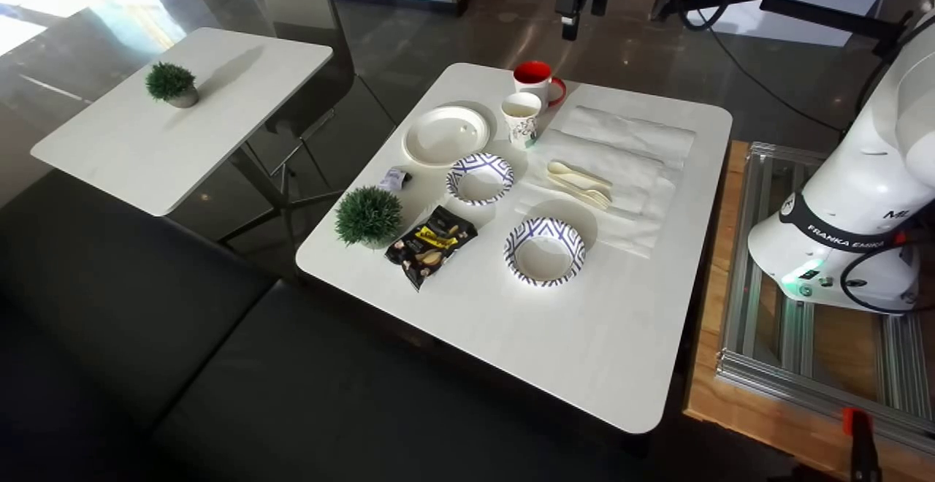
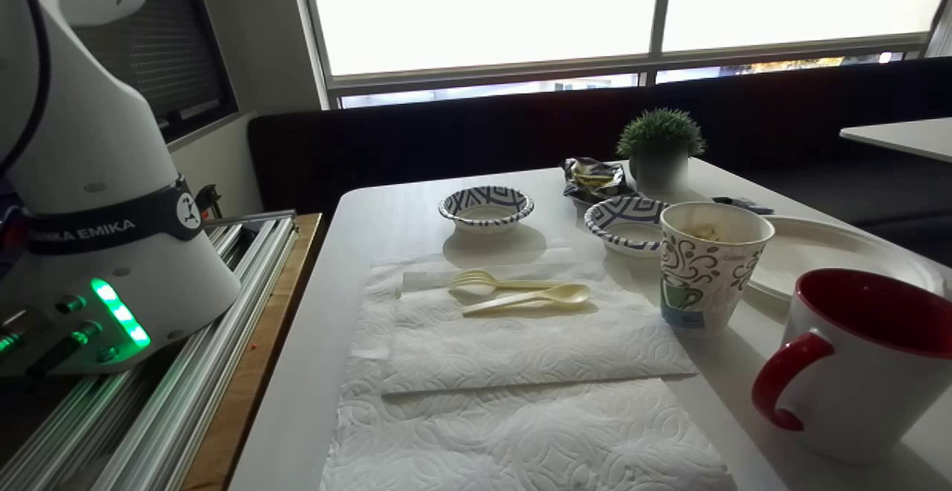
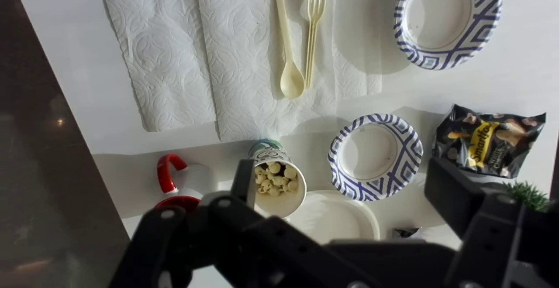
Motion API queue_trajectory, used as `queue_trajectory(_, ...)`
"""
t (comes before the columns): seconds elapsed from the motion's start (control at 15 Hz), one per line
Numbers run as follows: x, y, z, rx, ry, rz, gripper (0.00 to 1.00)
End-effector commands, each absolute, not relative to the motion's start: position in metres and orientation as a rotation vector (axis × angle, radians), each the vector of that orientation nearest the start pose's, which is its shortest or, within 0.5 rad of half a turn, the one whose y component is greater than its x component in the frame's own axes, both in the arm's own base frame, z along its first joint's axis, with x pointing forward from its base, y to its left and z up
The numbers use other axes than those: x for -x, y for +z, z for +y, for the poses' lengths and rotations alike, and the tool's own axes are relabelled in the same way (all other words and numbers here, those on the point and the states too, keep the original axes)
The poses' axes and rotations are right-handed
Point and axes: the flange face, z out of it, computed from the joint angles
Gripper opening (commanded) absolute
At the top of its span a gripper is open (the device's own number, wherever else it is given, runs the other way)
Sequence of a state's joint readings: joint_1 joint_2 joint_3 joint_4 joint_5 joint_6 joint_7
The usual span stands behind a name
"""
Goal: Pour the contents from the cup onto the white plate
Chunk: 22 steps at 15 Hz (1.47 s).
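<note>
Paper cup (image 1: pixel 521 130), popcorn (image 3: pixel 277 179) inside, upright just beside the white plate (image 1: pixel 440 137). Should handle light, thin-walled, springy, maybe a bit slick, easy to crush. Best hold, my call: opposite sides of the wall, around mid-height, gentle squeeze; leave the rim alone, it would likely buckle. Wider top should help it hang in the grip. Popcorn should weigh next to nothing and tumble out all at once if the cup is tipped fast, so slow tilt over white plate. Gripper (image 3: pixel 343 183) spread wide, holding nothing; cup stands free of it in both exterior views. Red-and-white mug (image 2: pixel 870 372) also near white plate, same side as cup, so finger room there may be tight.

Views: wrist view looks straight into the cup, single popcorn pieces readable, but gripper covers part of white plate. In an exterior view white plate (image 1: pixel 440 137) shows whole, patterned bowl (image 1: pixel 479 182) just beside it, touching or not can't tell; cup contents there just a pale blur. In an exterior view the cup's side (image 2: pixel 703 283) shows best: swirl print, taper, only a peek of popcorn inside the rim; cup and mug block part of white plate, and gripper is out of frame.
</note>
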State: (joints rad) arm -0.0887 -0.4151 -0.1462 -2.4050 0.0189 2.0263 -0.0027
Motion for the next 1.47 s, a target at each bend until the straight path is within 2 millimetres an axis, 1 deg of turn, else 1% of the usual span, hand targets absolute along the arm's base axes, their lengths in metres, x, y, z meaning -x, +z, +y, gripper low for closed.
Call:
queue_trajectory(0.0, -0.459, 0.446, -0.090, 3.051, -0.077, 0.448, 1.00)
queue_trajectory(0.07, -0.472, 0.433, -0.086, 3.057, -0.065, 0.464, 1.00)
queue_trajectory(0.27, -0.503, 0.401, -0.078, 3.051, -0.075, 0.511, 1.00)
queue_trajectory(0.53, -0.537, 0.354, -0.069, 3.053, -0.104, 0.541, 1.00)
queue_trajectory(0.8, -0.562, 0.316, -0.066, 3.073, -0.092, 0.584, 1.00)
queue_trajectory(1.07, -0.575, 0.290, -0.075, 3.080, -0.060, 0.633, 1.00)
queue_trajectory(1.13, -0.577, 0.285, -0.079, 3.080, -0.059, 0.645, 0.94)
queue_trajectory(1.2, -0.579, 0.280, -0.081, 3.081, -0.053, 0.658, 0.91)
queue_trajectory(1.27, -0.580, 0.277, -0.084, 3.084, -0.049, 0.672, 0.84)
queue_trajectory(1.33, -0.581, 0.274, -0.086, 3.084, -0.040, 0.681, 0.81)
queue_trajectory(1.4, -0.582, 0.271, -0.087, 3.087, -0.035, 0.690, 0.67)
